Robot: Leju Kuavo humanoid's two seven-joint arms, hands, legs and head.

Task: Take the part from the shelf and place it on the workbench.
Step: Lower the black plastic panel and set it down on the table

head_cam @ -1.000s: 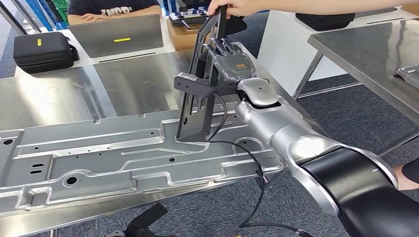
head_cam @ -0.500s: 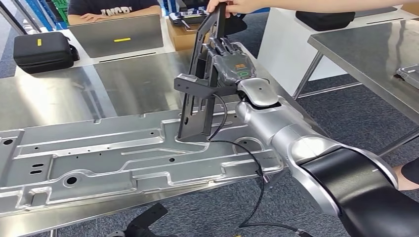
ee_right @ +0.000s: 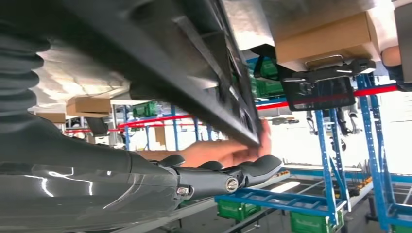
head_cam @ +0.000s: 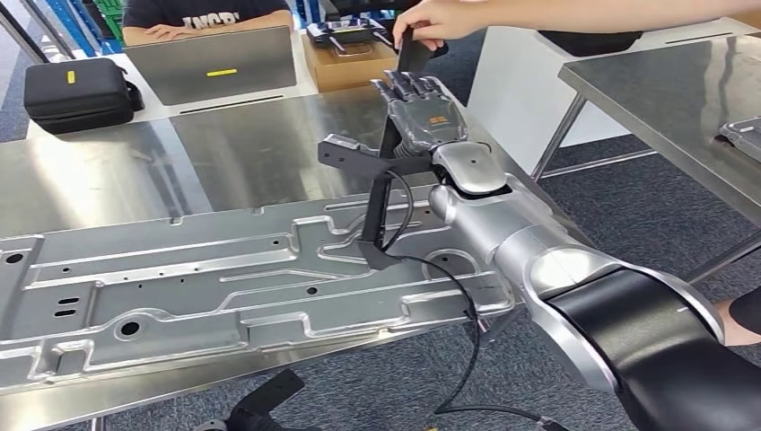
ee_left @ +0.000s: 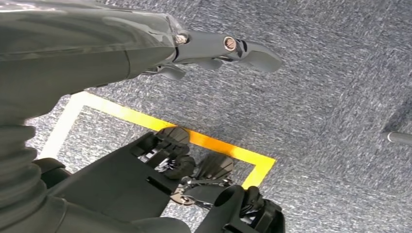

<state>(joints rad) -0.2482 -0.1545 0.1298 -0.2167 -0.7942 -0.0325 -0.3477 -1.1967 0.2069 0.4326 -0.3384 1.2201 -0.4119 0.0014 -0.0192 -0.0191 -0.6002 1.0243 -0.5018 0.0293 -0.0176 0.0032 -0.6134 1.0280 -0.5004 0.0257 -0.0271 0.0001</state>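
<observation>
head view, part beside right hand

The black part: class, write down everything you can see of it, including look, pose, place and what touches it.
The black part is a flat, dark, matte frame with cut-outs, seemingly metal or plastic. It stands nearly upright, seen edge-on, leaning slightly. Its lower end rests on the stamped metal panel lying on the workbench. A person's hand pinches its top end. The robot's right hand sits against its upper section, fingers extended; whether it grips is unclear.
</observation>
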